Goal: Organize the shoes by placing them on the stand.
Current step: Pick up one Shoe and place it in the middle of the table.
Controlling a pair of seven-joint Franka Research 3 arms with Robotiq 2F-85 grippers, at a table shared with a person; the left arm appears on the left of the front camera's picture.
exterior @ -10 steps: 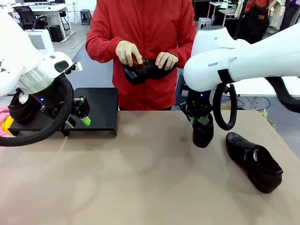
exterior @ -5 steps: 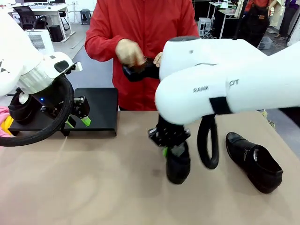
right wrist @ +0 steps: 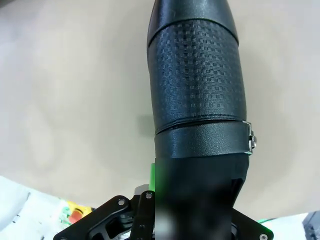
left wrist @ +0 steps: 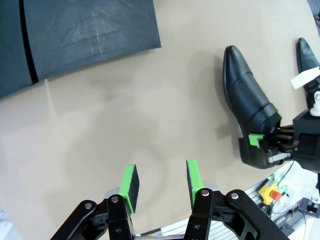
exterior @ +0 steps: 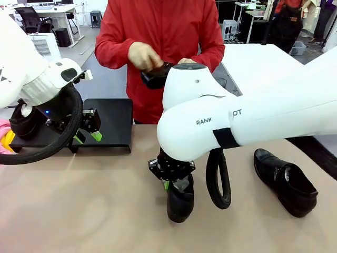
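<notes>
The left arm [exterior: 47,79] and right arm [exterior: 253,105] are glossy white with bulbous rounded joints; the right carries dark grey lettering, a black band and a thick black cable [exterior: 209,179]. The left claw [left wrist: 161,172] is black, with silver screws and green pads [left wrist: 127,185]. The person [exterior: 163,31] wears a red long-sleeved top.

Materials and surface finish across the workspace.
The hanging shoe [right wrist: 195,75] is black leather, glossy at the toe, with a duller square-embossed band across its middle. The lying shoe [exterior: 287,182] is smooth and shiny. The stand [exterior: 113,124] is matt black, the table [exterior: 95,211] smooth matt tan, and the arm shells [exterior: 253,116] glossy white plastic.
</notes>
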